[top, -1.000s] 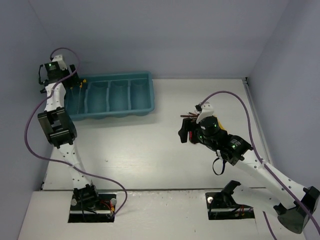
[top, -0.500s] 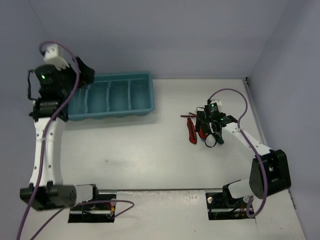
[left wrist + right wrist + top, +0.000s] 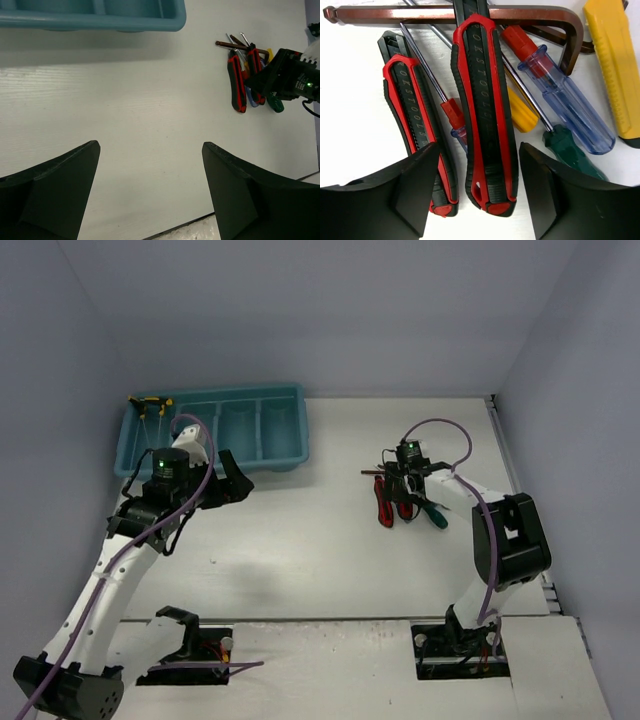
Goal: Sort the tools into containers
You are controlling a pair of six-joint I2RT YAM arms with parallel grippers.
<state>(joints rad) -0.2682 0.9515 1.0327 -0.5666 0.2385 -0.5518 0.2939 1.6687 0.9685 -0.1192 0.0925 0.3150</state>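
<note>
The tools lie in a pile right of centre [image 3: 400,502]. The right wrist view shows red-and-black utility knives [image 3: 485,110], a brown L-shaped hex key [image 3: 470,12], and blue [image 3: 567,107], green [image 3: 572,150], yellow [image 3: 520,112] and small red [image 3: 454,112] screwdrivers. My right gripper [image 3: 479,147] is open, low over the pile, with its fingers either side of one utility knife. The teal tray [image 3: 290,455] stands at the back left. A yellow-handled tool [image 3: 150,402] leans in its leftmost compartment. My left gripper [image 3: 238,483] is open and empty in front of the tray.
A long yellow handle [image 3: 615,65] lies at the right edge of the pile. In the left wrist view the tray's near wall [image 3: 90,20] runs along the top and the pile [image 3: 245,75] sits at the upper right, with bare white table between.
My left arm has swung from the tray's left end out over the table in front of the tray. My right arm has moved over the tool pile and lowered its open gripper around a utility knife.
</note>
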